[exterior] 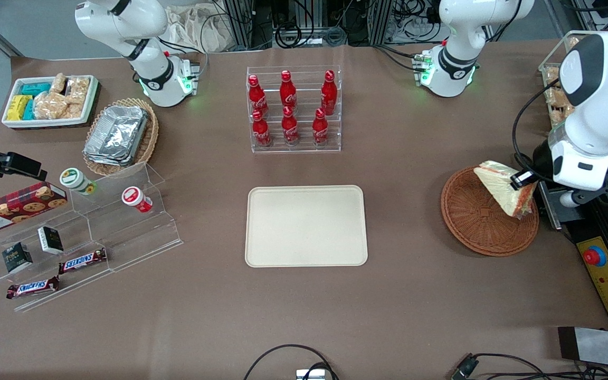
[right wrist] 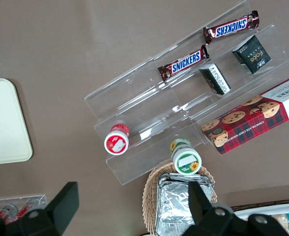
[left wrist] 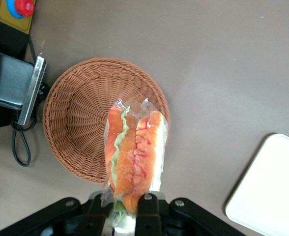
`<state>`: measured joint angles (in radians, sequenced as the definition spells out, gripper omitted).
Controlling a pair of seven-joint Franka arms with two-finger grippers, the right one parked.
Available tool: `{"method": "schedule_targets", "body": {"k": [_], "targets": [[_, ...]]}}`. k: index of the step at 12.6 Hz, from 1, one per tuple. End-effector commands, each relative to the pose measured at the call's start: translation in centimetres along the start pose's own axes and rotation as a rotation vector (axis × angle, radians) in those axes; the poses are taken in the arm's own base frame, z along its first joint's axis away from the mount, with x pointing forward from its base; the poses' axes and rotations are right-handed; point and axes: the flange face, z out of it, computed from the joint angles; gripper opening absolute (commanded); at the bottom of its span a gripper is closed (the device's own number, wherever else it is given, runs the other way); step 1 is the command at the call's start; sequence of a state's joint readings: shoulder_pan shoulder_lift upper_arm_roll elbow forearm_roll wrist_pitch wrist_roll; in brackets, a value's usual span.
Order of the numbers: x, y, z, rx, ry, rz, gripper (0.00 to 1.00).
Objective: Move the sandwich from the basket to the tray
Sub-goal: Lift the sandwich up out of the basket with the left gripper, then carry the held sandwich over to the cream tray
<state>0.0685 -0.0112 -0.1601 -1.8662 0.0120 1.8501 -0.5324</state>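
Note:
My left gripper (exterior: 526,182) is shut on the sandwich (exterior: 505,186), a wrapped triangular wedge with orange, pink and green filling. It holds the sandwich lifted above the round reddish-brown wicker basket (exterior: 481,221), over the basket's edge toward the working arm's end of the table. In the left wrist view the sandwich (left wrist: 133,155) hangs between the gripper's fingers (left wrist: 149,211), with the empty basket (left wrist: 80,113) below. The cream tray (exterior: 305,225) lies flat in the middle of the table, empty; its corner shows in the left wrist view (left wrist: 270,191).
A clear rack of red cola bottles (exterior: 292,108) stands farther from the camera than the tray. A control box with a red button (exterior: 602,269) sits beside the basket at the table's edge. Snack shelves (exterior: 72,237), an oval basket of foil containers (exterior: 119,136) and a white snack box (exterior: 50,100) lie toward the parked arm's end.

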Motion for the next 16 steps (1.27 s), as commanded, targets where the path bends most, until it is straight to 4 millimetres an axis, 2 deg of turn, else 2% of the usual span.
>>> {"method": "schedule_targets", "body": {"k": [1, 4, 8, 10, 12, 14, 16], "targets": [[-0.8, 3.1, -2.0, 0.008, 0.016, 0.090, 0.05], [-2.6, 7.5, -2.8, -0.012, 0.028, 0.172, 0.05], [-6.0, 12.9, -2.0, -0.030, 0.008, 0.288, 0.06], [-7.0, 16.1, -0.9, -0.047, -0.015, 0.350, 0.07], [-8.2, 18.5, 0.2, -0.048, -0.033, 0.399, 0.09], [-9.9, 21.0, 2.7, 0.006, -0.027, 0.473, 0.12], [-10.6, 22.9, 4.1, -0.018, -0.023, 0.503, 0.14]]}}
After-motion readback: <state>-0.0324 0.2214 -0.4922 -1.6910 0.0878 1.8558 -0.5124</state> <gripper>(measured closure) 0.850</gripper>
